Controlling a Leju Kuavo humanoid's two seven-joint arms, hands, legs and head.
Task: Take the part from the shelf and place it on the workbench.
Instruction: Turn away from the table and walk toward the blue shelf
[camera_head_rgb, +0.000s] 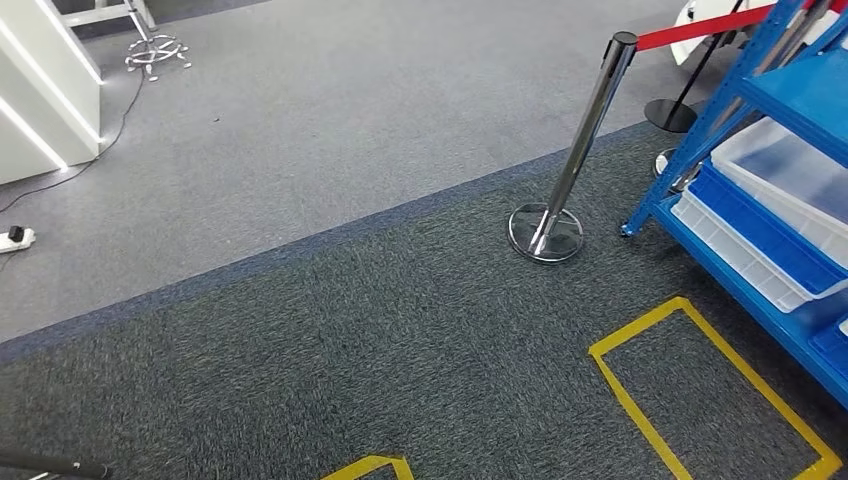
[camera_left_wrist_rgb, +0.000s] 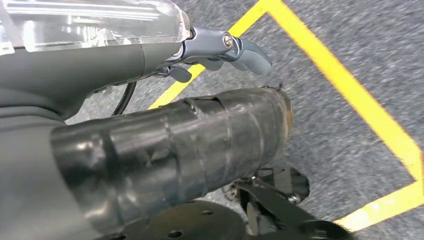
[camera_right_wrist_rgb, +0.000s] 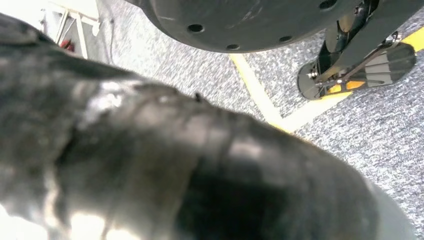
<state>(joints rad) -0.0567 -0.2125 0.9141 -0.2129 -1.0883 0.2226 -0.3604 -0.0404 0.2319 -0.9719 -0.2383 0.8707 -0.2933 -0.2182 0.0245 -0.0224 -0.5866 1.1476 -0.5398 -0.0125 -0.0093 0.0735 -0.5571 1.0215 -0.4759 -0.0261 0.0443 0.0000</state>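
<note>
You would have found no part that could be picked out for certain. The nearest candidate place was the blue shelf (camera_head_rgb: 790, 95) at the right edge of the head view. It carried a clear bin (camera_head_rgb: 790, 175) on its bottom level, with a blue bin (camera_head_rgb: 760, 225) and a white bin (camera_head_rgb: 730, 250) stacked below it. What lay inside them was too unclear to tell.

Your left hand (camera_left_wrist_rgb: 170, 145) hung low over the dark carpet. Its tape-wrapped thumb stood apart from the grey fingers (camera_left_wrist_rgb: 250, 52), with carpet showing between them and nothing held. Yellow tape (camera_left_wrist_rgb: 350, 90) ran across the floor under it. So the hand was well apart from the shelf and its bins.

Your right hand (camera_right_wrist_rgb: 165, 165) sat so close to its camera that it read as a dark, blurred mass. I could not tell whether its fingers were spread or closed. A yellow line (camera_right_wrist_rgb: 255, 87) crossed the carpet beyond it.

In the head view a chrome post (camera_head_rgb: 585, 140) stood just left of the shelf, with a red belt (camera_head_rgb: 700, 28) running from its top. A yellow rectangle (camera_head_rgb: 640, 410) marked the floor in front of the shelf. Far left stood a white cabinet (camera_head_rgb: 40, 90), with a power strip (camera_head_rgb: 15, 238) on the lighter carpet near it.
</note>
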